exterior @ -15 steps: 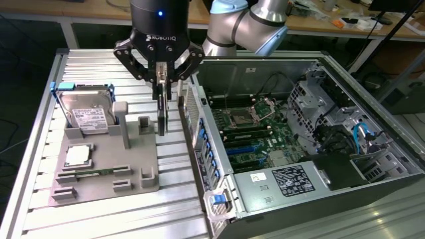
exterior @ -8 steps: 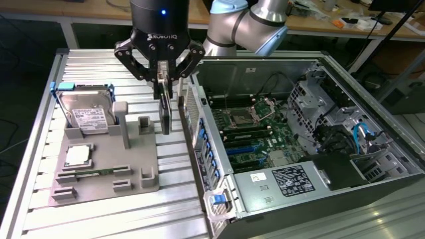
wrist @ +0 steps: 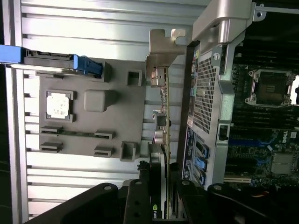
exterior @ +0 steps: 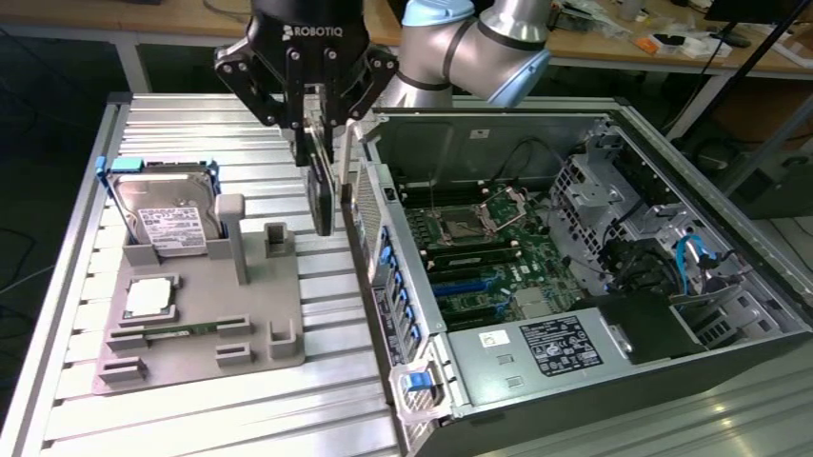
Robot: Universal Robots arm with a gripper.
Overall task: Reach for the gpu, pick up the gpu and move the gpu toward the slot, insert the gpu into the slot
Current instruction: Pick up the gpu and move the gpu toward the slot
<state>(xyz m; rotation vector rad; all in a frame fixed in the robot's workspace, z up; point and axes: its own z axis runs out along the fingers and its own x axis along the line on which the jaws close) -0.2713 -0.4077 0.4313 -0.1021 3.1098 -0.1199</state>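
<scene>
The gpu (exterior: pixel 322 195) hangs upright and edge-on, a thin dark card, held at its upper edge. My gripper (exterior: pixel 320 143) is shut on it. It is lifted off the grey fixture (exterior: pixel 204 357), above that fixture's corner, just outside the open computer case's wall (exterior: pixel 381 238). In the wrist view the gpu (wrist: pixel 162 116) runs away from the gripper (wrist: pixel 161 186) as a narrow edge, with its silver bracket (wrist: pixel 161 49) at the far end. The motherboard's expansion slots (exterior: pixel 477 281) lie inside the case, past the wall from the card.
On the fixture stand a silver labelled hard drive (exterior: pixel 166 217) in a blue frame, a processor chip (exterior: pixel 150 293) and a short memory stick (exterior: pixel 190 330). The case holds a CPU socket (exterior: pixel 460 227), a power supply (exterior: pixel 546 347) and cables (exterior: pixel 692 262). The table is ribbed aluminium (exterior: pixel 190 124).
</scene>
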